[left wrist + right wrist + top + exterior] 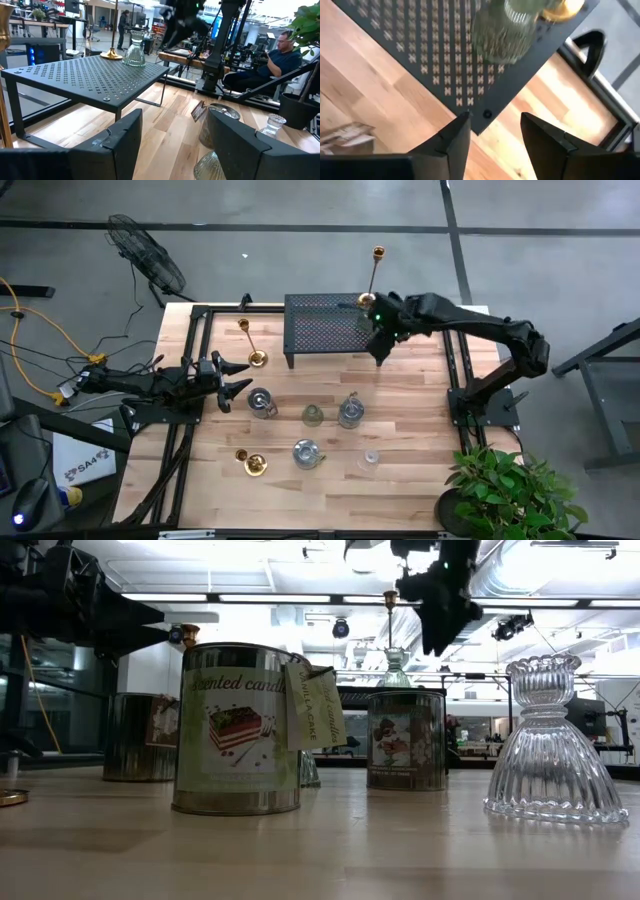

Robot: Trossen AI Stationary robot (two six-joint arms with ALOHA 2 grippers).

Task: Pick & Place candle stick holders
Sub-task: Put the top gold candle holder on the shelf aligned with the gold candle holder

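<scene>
High view first, going left to right: our left gripper [232, 376] sits well above the wood table [400, 420], fingers spread open with nothing in them, just beside a tall brass holder [250, 343] standing on the planks. Another brass holder [252, 463] is near the front edge. Mid-table we've got candle tins [262, 402] and a small clear glass holder [370, 459] sitting apart from each other. Behind them is the black mesh stand [325, 330]. A third brass holder [375, 275] and a glass holder [134, 49] stand at its right end. Our right gripper [381, 348] hangs over that corner, fingers open and empty. Off the table there's grey concrete floor, a fan [145, 255] top left, a plant [515, 490] bottom right, and, in the left wrist view, a seated person [280, 52] in the lab behind.
</scene>
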